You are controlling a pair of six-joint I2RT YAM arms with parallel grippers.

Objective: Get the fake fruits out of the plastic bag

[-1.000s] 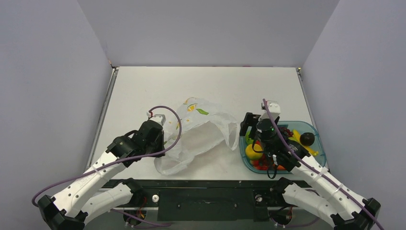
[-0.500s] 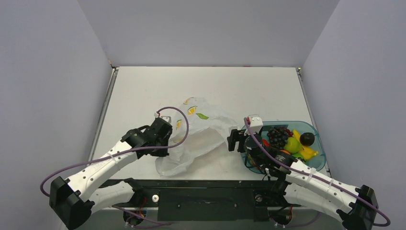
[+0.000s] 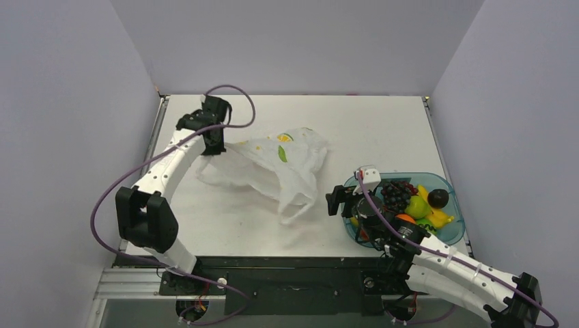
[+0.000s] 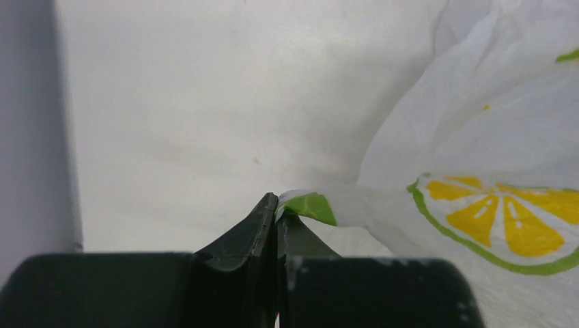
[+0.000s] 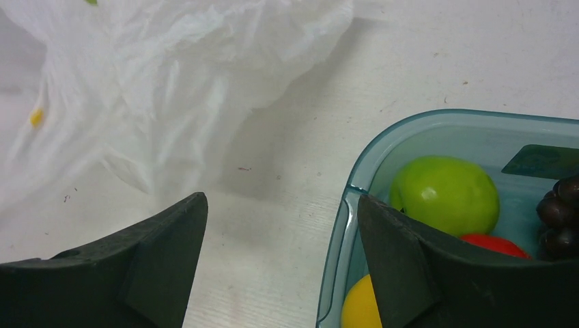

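The left claw (image 4: 276, 213) was clamped on a green-printed fold of the plastic bag (image 3: 273, 158). The film was pinched flat between the two black fingers. From that grip the bag was stretched away towards the right claw (image 5: 281, 205), partly raised and partly draped on the white surface (image 3: 382, 130).

The right claw was held apart with nothing between its fingers. The bag's slack edge lay just ahead of it to the left, and the rim of the teal see-through tray (image 5: 355, 179) just ahead to the right. Beyond that rim a green apple (image 5: 447, 195), purple grapes (image 3: 396, 193) and a banana (image 3: 438, 217) were seen in the tray.

The bag was judged thin, crinkly, translucent, very light and limp, and it appeared flat and probably emptied. Such film is expected to bunch and slip, so a doubled fold, hem or handle loop is the preferred hold. The fruits were judged hard, glossy, rounded and liable to roll, and are best taken across the widest part.
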